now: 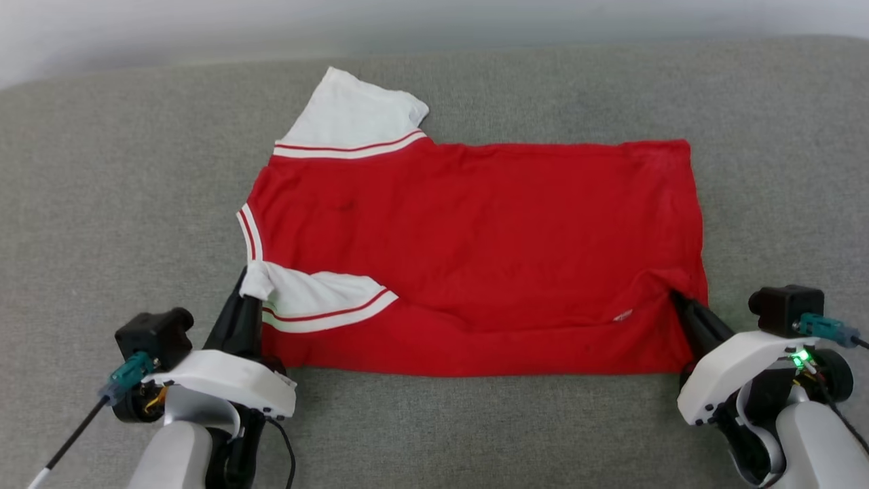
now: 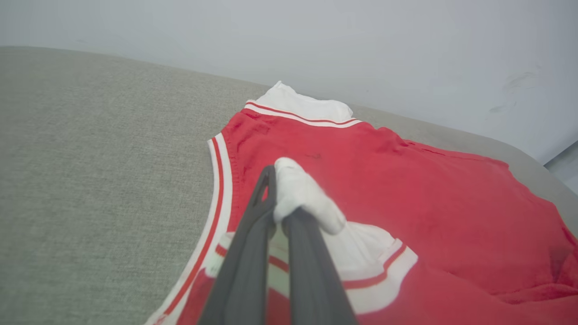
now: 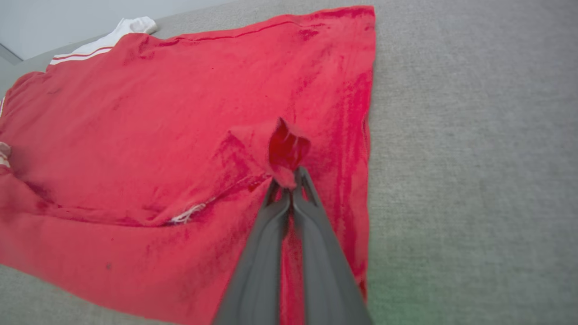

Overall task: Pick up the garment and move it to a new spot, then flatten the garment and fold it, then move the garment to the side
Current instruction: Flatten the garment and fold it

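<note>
red jersey (image 1: 475, 238) flat, fold begun: left gripper (image 1: 243, 291) clamps its white sleeve (image 1: 319, 302) at 8 o'clock, right gripper (image 1: 681, 301) its hem (image 1: 696, 224) at 4 o'clock; side move remains.

A counter (image 1: 475, 428) covered in grey woven fabric spans the frame, its rounded far edge running along the top. Behind it stands a plain pale wall (image 1: 434, 20) (faint scuff marks (image 2: 519, 85) at upper right in the left wrist view). The light is soft and even.
</note>
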